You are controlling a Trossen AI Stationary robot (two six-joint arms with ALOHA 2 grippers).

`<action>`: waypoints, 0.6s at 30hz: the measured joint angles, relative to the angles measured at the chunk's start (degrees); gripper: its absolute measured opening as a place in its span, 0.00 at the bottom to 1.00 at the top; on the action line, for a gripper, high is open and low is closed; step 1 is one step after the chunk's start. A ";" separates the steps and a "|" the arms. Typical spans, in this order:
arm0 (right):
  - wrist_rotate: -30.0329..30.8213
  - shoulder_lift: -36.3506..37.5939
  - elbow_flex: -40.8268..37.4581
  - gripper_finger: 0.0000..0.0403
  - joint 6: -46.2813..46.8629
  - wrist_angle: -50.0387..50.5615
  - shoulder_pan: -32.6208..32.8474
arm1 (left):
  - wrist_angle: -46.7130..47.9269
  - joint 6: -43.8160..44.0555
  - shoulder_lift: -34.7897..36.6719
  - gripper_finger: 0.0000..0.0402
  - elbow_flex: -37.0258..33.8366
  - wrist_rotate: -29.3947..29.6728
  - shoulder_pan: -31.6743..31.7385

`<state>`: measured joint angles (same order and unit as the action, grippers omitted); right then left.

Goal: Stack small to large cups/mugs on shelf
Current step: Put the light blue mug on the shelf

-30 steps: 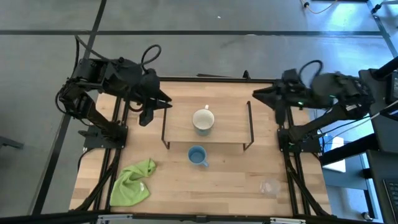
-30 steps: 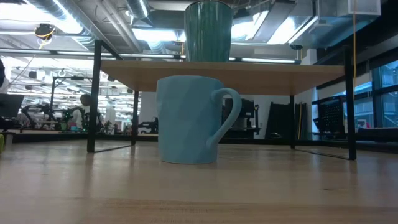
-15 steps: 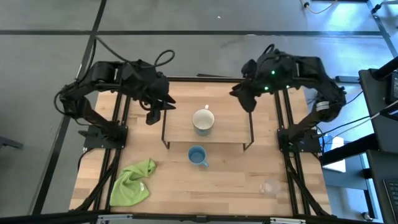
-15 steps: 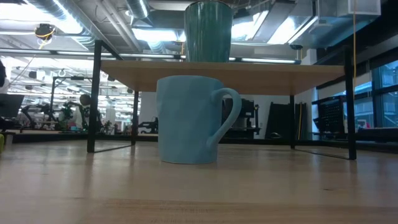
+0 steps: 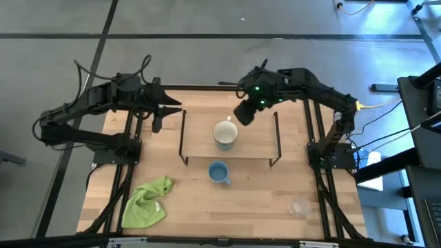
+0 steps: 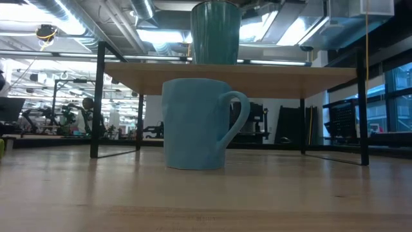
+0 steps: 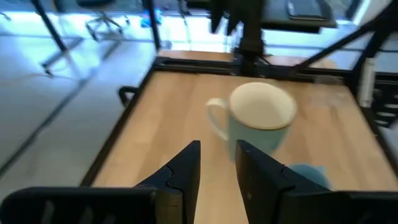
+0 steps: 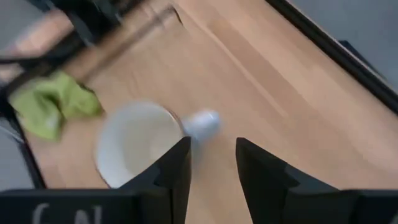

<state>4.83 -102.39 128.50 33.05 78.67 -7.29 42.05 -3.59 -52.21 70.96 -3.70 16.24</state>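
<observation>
The cream-white mug (image 5: 225, 133) stands upright on the shelf (image 5: 258, 141), a light-wood board on a black wire frame. The light-blue mug (image 5: 219, 172) stands on the table just in front of the shelf; in the low view the light-blue mug (image 6: 196, 122) has its handle to the right. The small clear glass cup (image 5: 298, 207) stands near the front right. My right gripper (image 5: 244, 116) hovers open over the shelf's far side, tipped down beside the cream-white mug's handle (image 8: 202, 121). My left gripper (image 5: 171, 110) is open at the shelf's far left corner, pointing at the cream-white mug (image 7: 261, 118).
A crumpled green cloth (image 5: 147, 203) lies at the table's front left. The shelf's black wire legs (image 6: 98, 96) stand on either side of the blue mug. Bare tabletop (image 5: 269, 193) stretches between the shelf and the glass cup.
My right gripper has swung from the table's right edge toward the left, over the shelf and close to the cream-white mug, tipping further down. My left arm has sunk and drawn back toward the table's left edge. The mugs, glass and cloth have stayed put.
</observation>
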 joint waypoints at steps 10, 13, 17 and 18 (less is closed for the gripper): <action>-0.03 -4.35 0.02 0.32 13.40 3.46 -0.04 | -4.49 -6.03 3.46 0.24 -7.36 -10.57 15.97; -0.01 -4.43 0.02 0.32 16.12 3.52 -0.04 | -4.94 -7.64 2.53 0.24 -7.36 -15.30 20.07; 0.01 -3.91 0.05 0.32 19.20 4.91 0.79 | -4.15 -9.52 0.11 0.24 -7.36 -22.77 25.32; 0.01 -3.94 0.05 0.32 19.90 5.72 1.30 | -4.18 -9.90 -0.68 0.24 -7.36 -24.78 26.30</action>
<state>4.84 -106.33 128.55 52.95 84.39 -5.99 37.87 -13.49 -52.89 63.59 -28.48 42.54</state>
